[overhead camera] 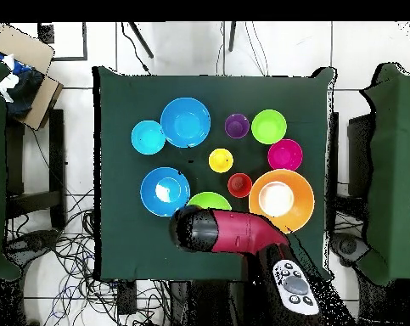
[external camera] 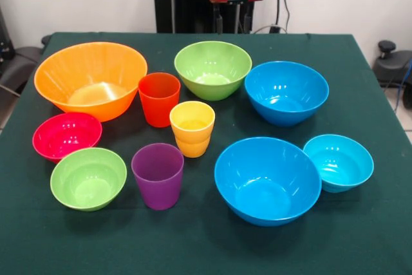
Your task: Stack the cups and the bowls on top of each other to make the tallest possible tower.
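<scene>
Large blue bowl point(external camera: 267, 180), gripper point(external camera: 232, 17) raised, empty

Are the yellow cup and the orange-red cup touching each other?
No. In the front view the yellow cup overlaps the orange-red cup; the overhead view shows a clear gap between them.

You can't see the gripper's fingers in the overhead view: the red and black arm point(overhead camera: 229, 233) hides them and half-covers the medium green plastic bowl point(overhead camera: 210, 202).

No legible text or labels.
</scene>
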You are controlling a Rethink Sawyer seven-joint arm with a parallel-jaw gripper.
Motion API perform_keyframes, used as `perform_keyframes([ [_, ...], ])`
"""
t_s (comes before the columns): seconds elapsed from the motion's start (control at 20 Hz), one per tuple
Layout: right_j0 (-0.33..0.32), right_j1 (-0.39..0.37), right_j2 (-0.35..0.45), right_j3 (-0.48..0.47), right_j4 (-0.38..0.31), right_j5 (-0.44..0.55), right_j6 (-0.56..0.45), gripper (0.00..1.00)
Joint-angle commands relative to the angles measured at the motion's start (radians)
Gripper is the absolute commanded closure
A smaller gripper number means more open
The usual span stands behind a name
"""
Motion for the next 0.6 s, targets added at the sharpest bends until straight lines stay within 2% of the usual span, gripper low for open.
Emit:
perform_keyframes([
  [0.05,0.033,0.080,0.061,0.030,-0.082,-0.093,0.062,0.00],
  [0.4,0.054,0.100,0.043,0.015,-0.078,-0.109,0.087,0.00],
  [0.6,0.032,0.107,0.061,0.006,-0.071,-0.098,0.060,0.00],
])
